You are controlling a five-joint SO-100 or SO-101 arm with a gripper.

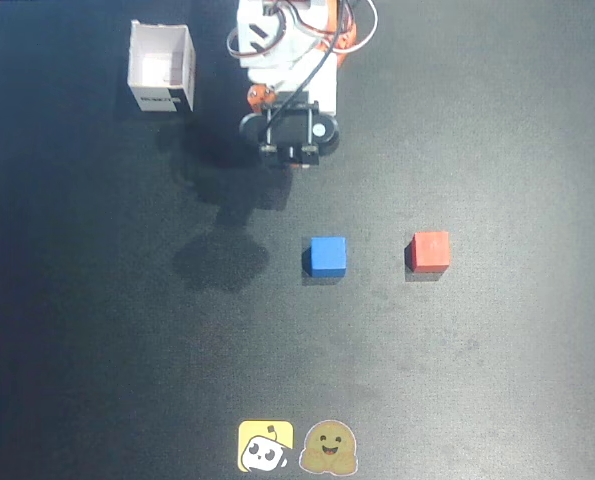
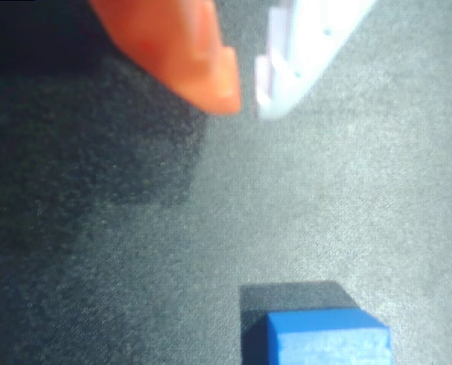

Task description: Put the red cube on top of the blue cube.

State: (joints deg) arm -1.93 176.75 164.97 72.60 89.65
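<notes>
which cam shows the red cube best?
Overhead view: the red cube sits whole and clear, to the right of the blue cube. The wrist view shows no red cube, only part of the blue one and the hand's fingertips.

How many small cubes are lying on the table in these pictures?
2. In the overhead view, the blue cube sits near the table's middle, and the red cube lies apart to its right. The wrist view shows only the blue one. None seems hidden.
</notes>
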